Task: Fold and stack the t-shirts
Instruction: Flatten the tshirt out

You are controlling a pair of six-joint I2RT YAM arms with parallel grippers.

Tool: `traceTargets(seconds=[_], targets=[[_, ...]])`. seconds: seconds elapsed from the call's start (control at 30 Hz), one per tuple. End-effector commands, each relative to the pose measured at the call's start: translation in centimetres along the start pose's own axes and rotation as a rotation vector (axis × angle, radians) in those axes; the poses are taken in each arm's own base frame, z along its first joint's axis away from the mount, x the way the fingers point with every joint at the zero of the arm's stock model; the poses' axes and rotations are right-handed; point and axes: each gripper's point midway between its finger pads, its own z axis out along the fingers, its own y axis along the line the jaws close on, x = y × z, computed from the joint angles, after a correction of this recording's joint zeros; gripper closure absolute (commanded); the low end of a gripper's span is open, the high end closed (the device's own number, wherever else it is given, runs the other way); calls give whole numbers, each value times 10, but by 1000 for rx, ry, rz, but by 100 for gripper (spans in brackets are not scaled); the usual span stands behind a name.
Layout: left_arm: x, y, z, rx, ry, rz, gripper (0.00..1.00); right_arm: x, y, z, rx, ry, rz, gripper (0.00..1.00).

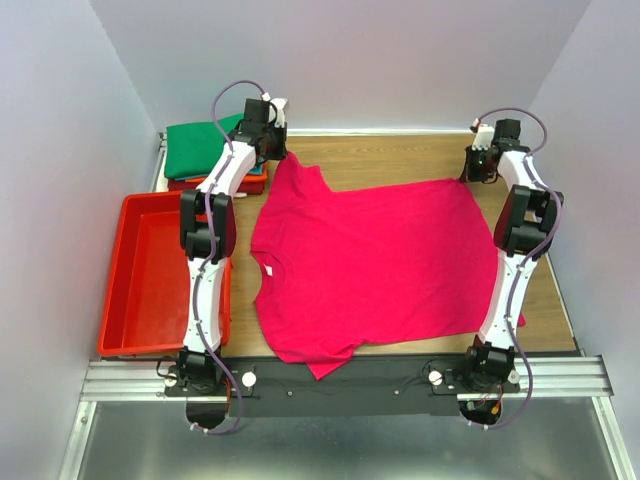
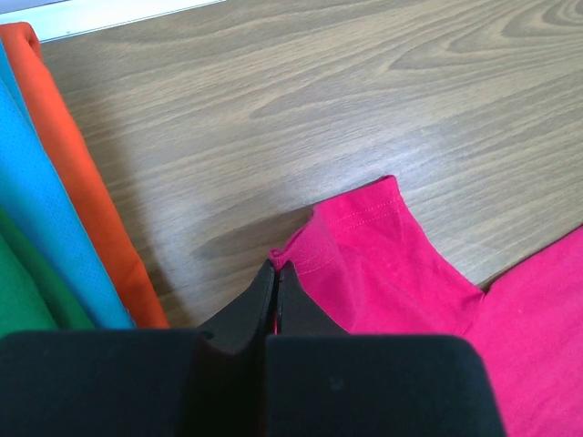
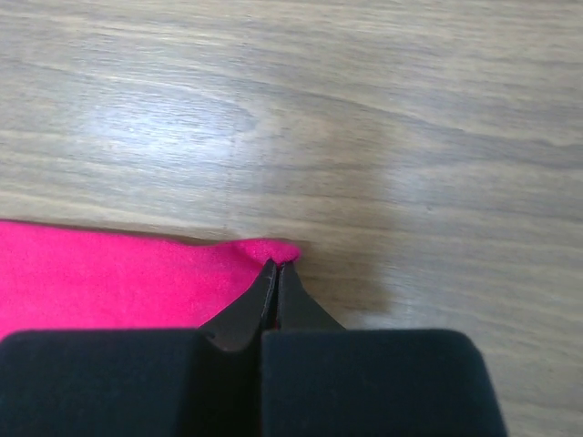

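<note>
A magenta-pink t-shirt [image 1: 370, 265] lies spread flat on the wooden table, neck to the left. My left gripper [image 1: 272, 150] is shut on the far sleeve's hem [image 2: 351, 241], its tips [image 2: 276, 266] pinching the cloth. My right gripper [image 1: 480, 165] is shut on the far bottom corner of the shirt [image 3: 118, 282], its tips [image 3: 276, 265] pinching the pink edge. A stack of folded t-shirts [image 1: 200, 150] sits at the far left, green on top, with teal-blue [image 2: 46, 209] and orange [image 2: 86, 173] layers in the left wrist view.
A red plastic tray [image 1: 130, 290] stands left of the left arm. The shirt's near sleeve hangs over the table's front edge [image 1: 330, 362]. Bare wood [image 1: 400, 160] shows at the back, between the grippers.
</note>
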Motion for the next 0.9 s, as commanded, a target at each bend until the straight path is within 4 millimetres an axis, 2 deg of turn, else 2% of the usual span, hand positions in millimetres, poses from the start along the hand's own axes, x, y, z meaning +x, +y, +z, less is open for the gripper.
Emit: traceTargets(seconds=[0.0, 0.1, 0.13, 0.17, 0.2, 0.27, 0.3, 0.33, 0.4, 0.43, 0.53, 0.57, 0.63, 0.67, 0.73, 0.77, 0.8, 0.83, 0.87], targets=[[-13, -5, -19, 4, -22, 29, 100, 13, -8, -11, 72, 43, 3, 100], [-28, -9, -34, 0, -65, 42, 100, 16, 6, -46, 84, -23, -32, 99], [-23, -10, -36, 1, -58, 42, 100, 17, 9, -56, 91, -40, -43, 100], [-36, -15, -48, 8, -94, 49, 100, -6, 15, -87, 112, -126, -85, 100], [-32, -15, -51, 8, -90, 46, 100, 20, 22, -89, 102, -91, -81, 100], [-48, -23, -72, 15, -138, 58, 100, 22, 32, -110, 101, -120, -103, 100], [-51, -24, -77, 19, -152, 64, 100, 19, 40, -133, 111, -162, -131, 100], [-63, -29, -93, 23, -187, 75, 100, 15, 45, -147, 116, -190, -146, 99], [-77, -36, -112, 31, -230, 90, 100, 7, 52, -171, 125, -244, -173, 100], [-88, -43, -132, 35, -266, 105, 100, -8, 62, -202, 141, -315, -201, 100], [-106, -52, -170, 38, -338, 127, 100, -34, 78, -253, 160, -439, -249, 99], [-124, -62, -201, 45, -410, 148, 100, -49, 88, -288, 180, -520, -280, 99], [-134, -70, -229, 44, -464, 163, 100, -59, 101, -320, 185, -574, -329, 100], [-148, -80, -262, 48, -530, 182, 100, -67, 111, -349, 197, -633, -359, 100], [-163, -90, -296, 39, -606, 206, 100, -80, 124, -387, 210, -696, -409, 100], [-174, -100, -330, 39, -678, 228, 100, -82, 132, -408, 221, -735, -426, 100], [-180, -106, -348, 37, -718, 235, 100, -92, 140, -434, 235, -789, -444, 100], [-188, -121, -385, 50, -789, 256, 100, -95, 145, -450, 245, -818, -455, 99], [-194, -128, -406, 53, -842, 267, 100, -99, 151, -465, 251, -849, -459, 100]])
